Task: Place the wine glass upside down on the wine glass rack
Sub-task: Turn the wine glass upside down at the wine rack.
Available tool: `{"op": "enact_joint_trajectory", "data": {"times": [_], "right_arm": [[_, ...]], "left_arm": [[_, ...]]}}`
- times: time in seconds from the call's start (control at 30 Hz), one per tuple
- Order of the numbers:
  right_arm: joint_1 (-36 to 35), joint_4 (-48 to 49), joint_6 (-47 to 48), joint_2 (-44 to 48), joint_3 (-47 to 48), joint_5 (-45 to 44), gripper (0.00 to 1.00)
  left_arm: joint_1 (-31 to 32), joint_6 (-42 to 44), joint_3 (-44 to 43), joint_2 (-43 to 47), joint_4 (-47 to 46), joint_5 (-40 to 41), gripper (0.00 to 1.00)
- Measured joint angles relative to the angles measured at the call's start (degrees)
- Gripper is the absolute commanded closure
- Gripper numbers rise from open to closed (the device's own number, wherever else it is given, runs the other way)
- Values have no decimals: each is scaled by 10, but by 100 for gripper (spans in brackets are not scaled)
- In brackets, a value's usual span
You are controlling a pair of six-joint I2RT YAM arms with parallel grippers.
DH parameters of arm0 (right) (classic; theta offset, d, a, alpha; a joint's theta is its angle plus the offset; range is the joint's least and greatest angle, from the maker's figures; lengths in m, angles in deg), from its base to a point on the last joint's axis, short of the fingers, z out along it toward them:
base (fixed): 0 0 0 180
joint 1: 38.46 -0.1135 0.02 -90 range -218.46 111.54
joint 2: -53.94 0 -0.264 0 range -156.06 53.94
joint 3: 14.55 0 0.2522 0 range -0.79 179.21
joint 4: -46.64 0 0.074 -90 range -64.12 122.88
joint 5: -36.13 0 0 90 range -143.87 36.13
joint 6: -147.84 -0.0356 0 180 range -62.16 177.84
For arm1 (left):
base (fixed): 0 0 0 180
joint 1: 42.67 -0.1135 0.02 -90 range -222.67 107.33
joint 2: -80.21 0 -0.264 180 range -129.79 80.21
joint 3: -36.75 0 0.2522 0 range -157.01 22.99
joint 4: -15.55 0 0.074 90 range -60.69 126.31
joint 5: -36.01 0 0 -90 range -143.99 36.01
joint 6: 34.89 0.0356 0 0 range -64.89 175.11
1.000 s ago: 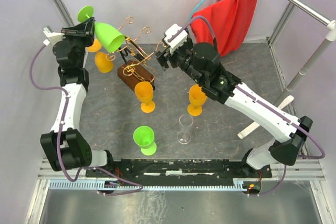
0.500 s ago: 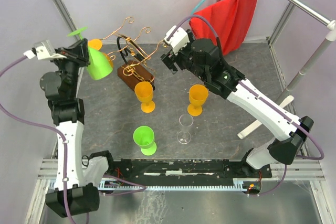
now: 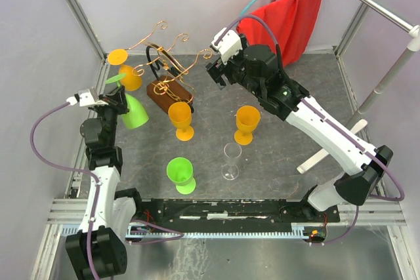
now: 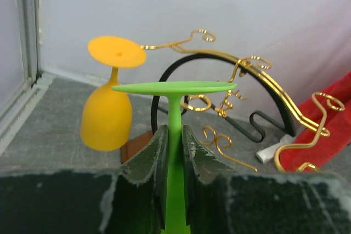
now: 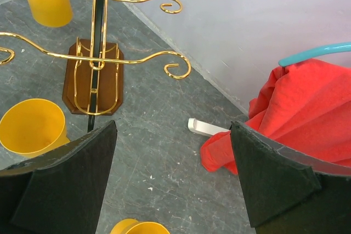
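The wine glass rack has copper wire arms on a brown wooden base at the back left. An orange glass hangs upside down on it. My left gripper is shut on the stem of a green wine glass, held foot-up to the left of the rack and apart from it. In the left wrist view the gripper clamps the green stem, with the rack's arms beyond. My right gripper is open and empty to the right of the rack, also in its wrist view.
Two orange glasses, a clear glass and another green glass stand upright mid-table. A red cloth hangs at the back right. A white tube lies by it. Frame posts stand at the table's edges.
My left arm has swung the green glass down and back from the rack's top to lower at its left. My right gripper has drawn slightly back from the rack.
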Motion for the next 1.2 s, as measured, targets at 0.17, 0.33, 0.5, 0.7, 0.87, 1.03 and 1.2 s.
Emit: {"op": "enact_joint_trajectory", "data": {"times": [0.17,0.33,0.5,0.7,0.87,1.03,1.2], "right_arm": [[5,7,-2,-3,0,4,8],[6,8,-5,-17,0,4,8],[6,8,-9,-24,0,4,8],[7,9,-13,-25,0,4,7],[7,8,-14,-25,0,1,7],[7,8,-15,-25,0,-3,7],[7,8,-15,-25,0,-6,6]], "left_arm": [[0,6,9,-6,-74,7,97],[0,8,31,-34,-140,13,97],[9,8,37,-82,-179,12,97],[29,18,37,-142,-228,8,97],[79,61,37,-174,-251,15,97],[121,96,37,-201,-279,25,97],[133,105,34,-234,-311,45,97]]}}
